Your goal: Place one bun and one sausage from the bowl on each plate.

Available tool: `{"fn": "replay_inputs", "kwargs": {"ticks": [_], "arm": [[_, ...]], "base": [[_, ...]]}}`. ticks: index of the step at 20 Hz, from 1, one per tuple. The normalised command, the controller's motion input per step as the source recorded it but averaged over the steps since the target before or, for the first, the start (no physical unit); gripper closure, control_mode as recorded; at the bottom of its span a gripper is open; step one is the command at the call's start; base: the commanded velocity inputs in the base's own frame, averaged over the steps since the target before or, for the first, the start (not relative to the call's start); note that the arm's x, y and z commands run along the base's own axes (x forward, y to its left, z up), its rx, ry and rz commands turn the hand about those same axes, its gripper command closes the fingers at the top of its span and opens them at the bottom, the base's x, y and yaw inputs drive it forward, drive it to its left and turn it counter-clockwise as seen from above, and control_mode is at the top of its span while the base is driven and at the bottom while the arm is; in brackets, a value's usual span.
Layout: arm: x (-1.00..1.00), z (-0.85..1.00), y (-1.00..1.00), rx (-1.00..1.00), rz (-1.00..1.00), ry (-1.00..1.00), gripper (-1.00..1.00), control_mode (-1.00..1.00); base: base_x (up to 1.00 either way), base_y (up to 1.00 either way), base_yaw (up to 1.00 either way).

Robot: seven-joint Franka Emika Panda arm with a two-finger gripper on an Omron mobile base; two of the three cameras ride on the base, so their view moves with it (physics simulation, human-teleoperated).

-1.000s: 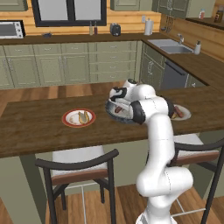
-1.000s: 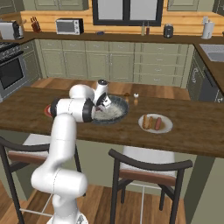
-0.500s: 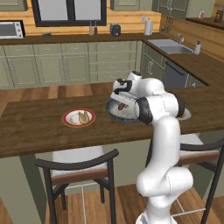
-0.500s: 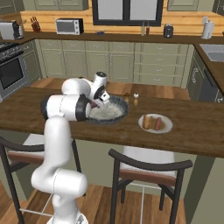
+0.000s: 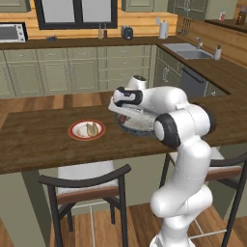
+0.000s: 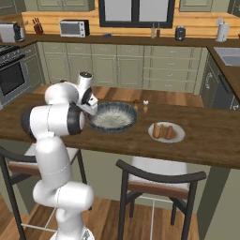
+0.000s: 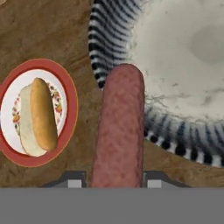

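Red-rimmed plate [image 7: 39, 113] carrying a bun [image 7: 37, 116] to the left of the bowl [image 7: 175, 74], hand [image 7: 114, 180] pinching a sausage [image 7: 119, 131] and hovering over the bowl's left rim, second plate [image 6: 166, 132] sitting right of the bowl on the wooden bench [image 6: 211, 136], holding bun and sausage.

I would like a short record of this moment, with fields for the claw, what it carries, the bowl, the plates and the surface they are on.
claw: shut on the sausage, above the bowl's rim
sausage: held lengthwise between the claw's tips
bowl: on the counter, its inside looks empty
plate with bun: left of the bowl in the left base view; holds a bun only
plate with bun and sausage: right of the bowl in the right base view
counter: dark wood
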Motion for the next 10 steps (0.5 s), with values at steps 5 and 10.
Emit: {"fn": "replay_inputs", "kwargs": {"ticks": [5,10], "arm": [[0.14,0.16,1.0,-0.04,0.11,0.1,1.0,-1.0],[0.45,0.0,0.93,-0.05,0.15,0.09,1.0,-1.0]], "base": [[0.0,0.0,0.0],[0.0,0.0,0.0]]}}
